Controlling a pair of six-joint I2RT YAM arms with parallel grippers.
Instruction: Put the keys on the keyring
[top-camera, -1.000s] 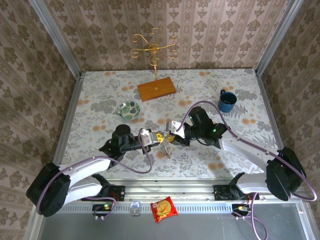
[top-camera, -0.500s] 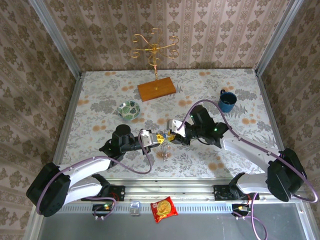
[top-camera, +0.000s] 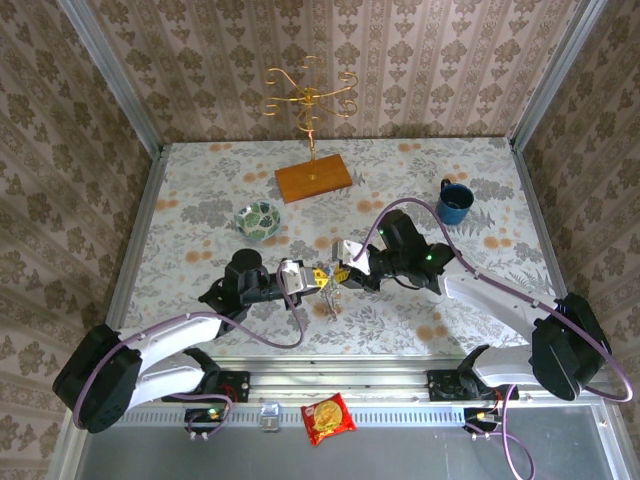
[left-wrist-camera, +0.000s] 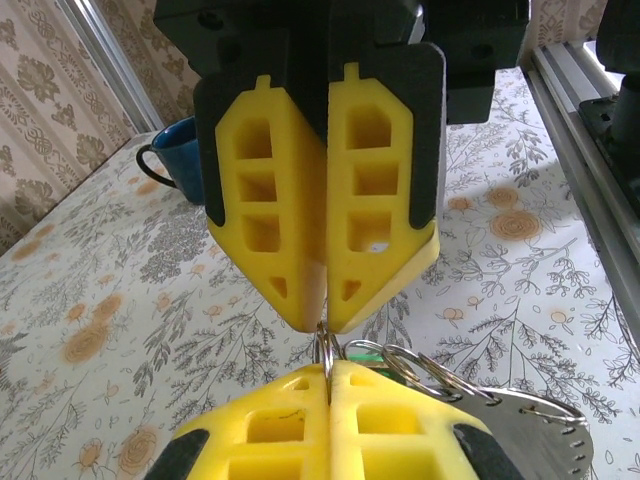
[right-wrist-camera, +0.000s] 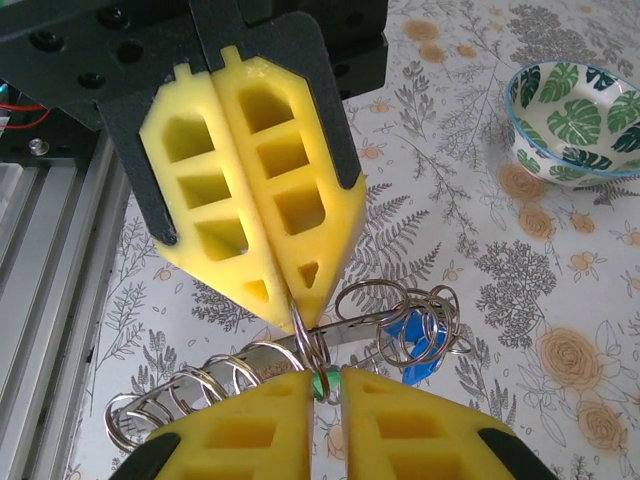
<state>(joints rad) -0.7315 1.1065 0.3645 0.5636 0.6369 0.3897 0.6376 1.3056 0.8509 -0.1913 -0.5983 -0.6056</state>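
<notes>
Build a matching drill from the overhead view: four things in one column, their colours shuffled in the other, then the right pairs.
Things:
1. mug
2. bowl
3. branched stand
4. snack packet

Colours:
A. gold
B. red and orange
C. dark blue
D. green and white

Pairs: 1-C; 2-D; 3-A; 4-B

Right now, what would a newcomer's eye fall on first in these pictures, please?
Mid-table, the left gripper and right gripper meet tip to tip, the left's yellow fingers pinched on, and the right's still slightly open around, a tangle of wire rings with a blue key. Farther back are a gold stand, a blue mug at right and a leaf-patterned bowl at left.
</notes>
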